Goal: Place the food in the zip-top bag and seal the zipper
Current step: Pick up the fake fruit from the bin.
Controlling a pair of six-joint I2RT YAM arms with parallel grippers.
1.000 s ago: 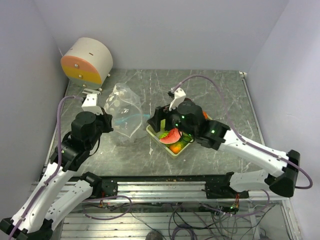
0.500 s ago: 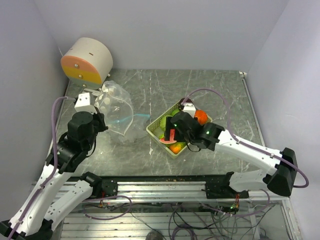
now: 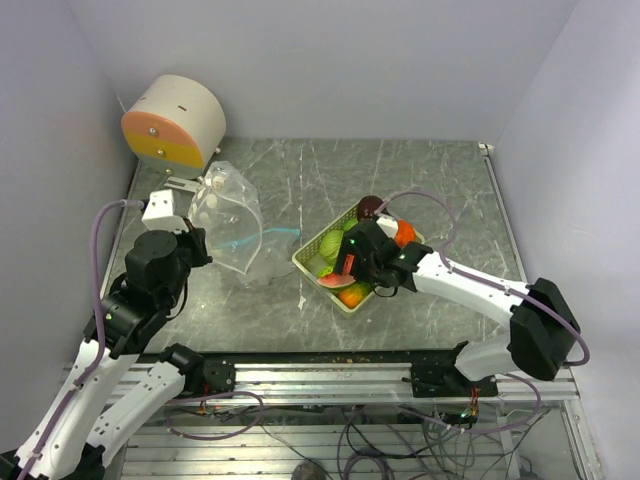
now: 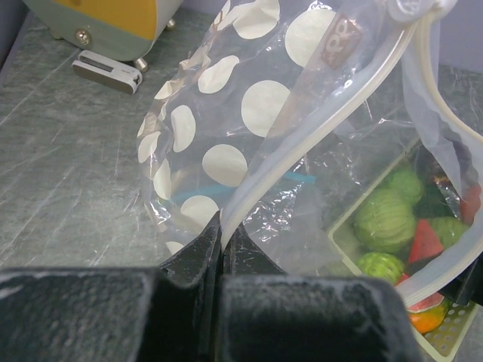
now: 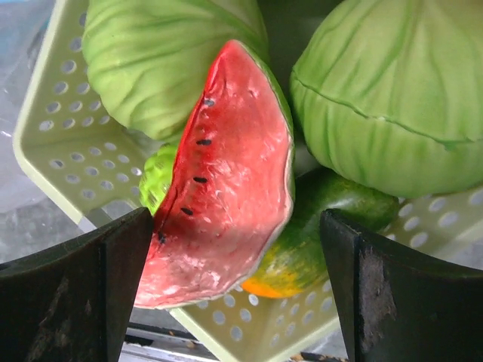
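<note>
Grey table (image 3: 440, 180); right jaws partly hide basket (image 3: 305, 263) food (image 3: 330, 245); left jaws pinch bag (image 3: 235, 220).

The left arm (image 3: 155, 265) and right arm (image 3: 470, 292) wear white link shells, black joint housings and looping lavender cables (image 3: 97, 250); green lights (image 3: 352, 240) dot the right wrist. The left end effector (image 4: 223, 237) and right end effector (image 5: 238, 290) have matte black, scuffed fingers.

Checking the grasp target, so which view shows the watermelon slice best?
Right wrist: the watermelon slice sits large between the fingers of the open right gripper, seeds visible. Top external gives only a small red patch at that gripper. Left wrist glimpses it small, behind the zip-top bag.
</note>
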